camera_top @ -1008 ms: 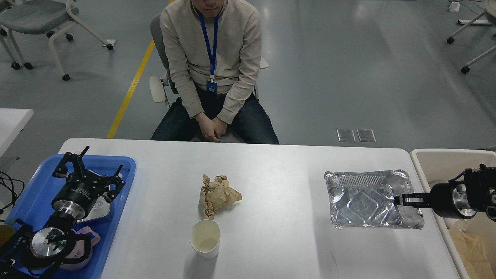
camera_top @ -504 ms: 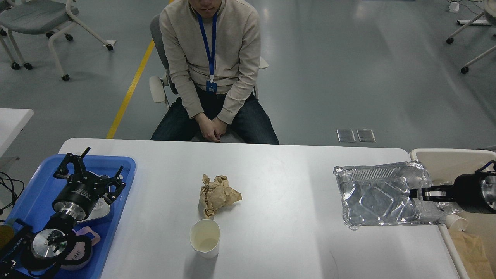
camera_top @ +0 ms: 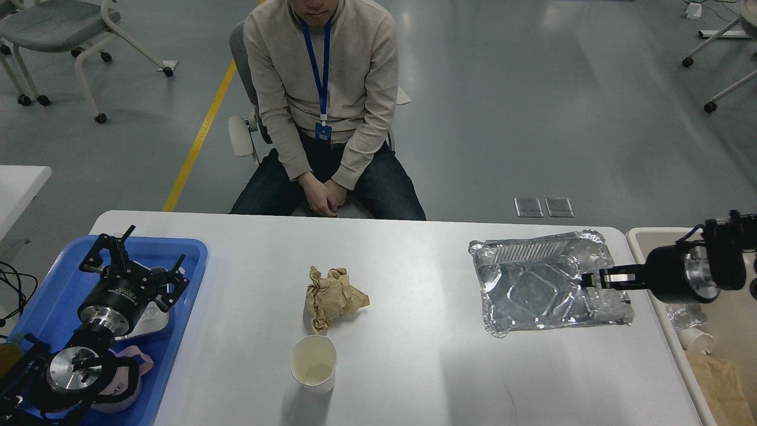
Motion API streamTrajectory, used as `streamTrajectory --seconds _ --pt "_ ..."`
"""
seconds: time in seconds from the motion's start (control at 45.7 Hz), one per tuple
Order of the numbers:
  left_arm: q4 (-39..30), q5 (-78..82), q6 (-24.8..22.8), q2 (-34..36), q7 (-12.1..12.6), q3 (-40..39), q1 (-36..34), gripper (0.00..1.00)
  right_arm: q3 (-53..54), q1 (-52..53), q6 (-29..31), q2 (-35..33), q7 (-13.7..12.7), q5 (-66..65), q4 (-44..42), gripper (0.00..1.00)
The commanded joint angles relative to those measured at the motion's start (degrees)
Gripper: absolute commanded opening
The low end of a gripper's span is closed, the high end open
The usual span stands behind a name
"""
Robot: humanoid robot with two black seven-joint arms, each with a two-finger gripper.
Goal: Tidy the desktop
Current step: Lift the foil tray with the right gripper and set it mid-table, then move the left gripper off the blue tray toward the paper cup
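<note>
The white desktop (camera_top: 414, 373) carries a crumpled brown paper (camera_top: 331, 297) at the middle and a white paper cup (camera_top: 313, 364) standing just in front of it. A crinkled foil tray (camera_top: 541, 284) is at the right, held off the surface. My right gripper (camera_top: 591, 278) comes in from the right and is shut on the foil tray's right rim. My left gripper (camera_top: 133, 260) is open and empty above the blue tray (camera_top: 59, 296) at the left.
A beige bin (camera_top: 668, 236) stands off the desktop's right edge and holds a cup and brown paper. The blue tray holds a pink cup and a small dish under my left arm. A seated person (camera_top: 322, 112) faces the far edge.
My right gripper carried the foil tray right toward the bin, then back left and a little farther over the desktop. The left arm has barely moved.
</note>
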Motion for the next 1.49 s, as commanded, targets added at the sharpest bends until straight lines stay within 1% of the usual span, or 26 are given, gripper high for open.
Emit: streamTrajectory --seconds 0.0,0.11,0.197,0.285,0.416,0.57,0.679,0.789,0.876,0.942,0.986,1.051,1.139,1.227,1.314,1.38,1.446,1.468 --pt "-0.47 0.00 0.42 0.03 -0.03 -0.09 0.06 0.97 -0.19 1.03 -0.08 5.68 -3.71 1.02 -1.76 0.00" --pt "-0.55 0.00 0.69 0.03 -0.03 -0.09 -0.12 0.97 -0.19 1.55 -0.08 9.28 -6.70 2.25 -4.22 0.00" --pt "-0.55 -0.08 0.69 -0.15 0.06 0.00 -0.29 0.97 -0.28 2.26 0.01 11.57 -8.20 2.43 -5.37 0.00" --pt "-0.55 -0.08 0.69 -0.24 0.06 0.44 -0.29 0.97 -0.28 2.35 0.09 13.85 -8.99 2.51 -6.95 0.00" --pt "-1.08 -0.08 0.51 -0.50 0.85 0.70 -0.29 0.97 -0.28 2.43 0.10 17.11 -9.34 3.66 -8.18 0.00" --pt "-1.70 0.00 0.60 -1.82 0.85 0.88 -0.21 0.97 -0.28 2.52 -0.08 20.10 -9.43 3.75 -10.38 0.00" --pt "-1.70 0.09 0.86 -2.52 0.85 1.93 -0.12 0.97 -0.28 2.61 -0.17 20.71 -9.43 3.75 -10.38 0.00" --pt "-1.78 0.09 2.53 -2.70 0.67 2.28 -0.21 0.97 -0.28 2.61 -0.26 21.59 -9.43 3.75 -10.64 0.00" --pt "-2.92 0.61 5.16 -1.82 0.50 2.46 -0.21 0.97 -0.28 2.35 -0.34 21.68 -9.43 3.75 -10.82 0.00" --pt "-3.19 5.08 6.14 -0.15 0.06 2.02 -1.08 0.97 -0.28 2.35 -0.34 21.68 -9.43 3.75 -10.82 0.00" --pt "-3.19 9.73 6.31 1.51 0.06 1.49 -1.26 0.97 -0.28 2.35 -0.43 21.68 -9.43 3.75 -10.82 0.00" --pt "-3.19 16.50 5.88 3.63 0.06 2.72 -1.00 0.97 -0.28 2.08 -0.43 21.59 -9.43 3.75 -10.82 0.00" --pt "-3.19 23.81 5.52 4.33 0.06 2.72 -1.00 0.97 -0.28 1.99 -0.52 21.51 -9.43 3.66 -10.82 0.00" --pt "-3.19 25.58 4.82 4.95 0.06 1.58 -1.00 0.97 -0.28 1.91 -0.61 21.59 -9.43 3.66 -10.82 0.00" --pt "-4.41 25.58 7.10 4.86 0.59 1.14 -1.52 0.97 -0.20 1.91 -0.70 21.59 -9.34 3.57 -10.82 0.00" --pt "-8.19 25.49 11.66 5.39 1.20 1.84 -1.44 0.97 -0.20 1.91 -0.78 21.42 -9.34 3.57 -10.82 0.00" --pt "-12.06 26.27 14.92 7.05 2.43 2.28 -1.09 0.97 -0.20 1.82 -0.78 21.42 -9.34 3.57 -10.82 0.00" --pt "-13.02 26.37 15.36 8.36 3.48 2.72 -1.00 0.97 -0.20 1.82 -0.78 21.42 -9.34 3.57 -10.82 0.00"
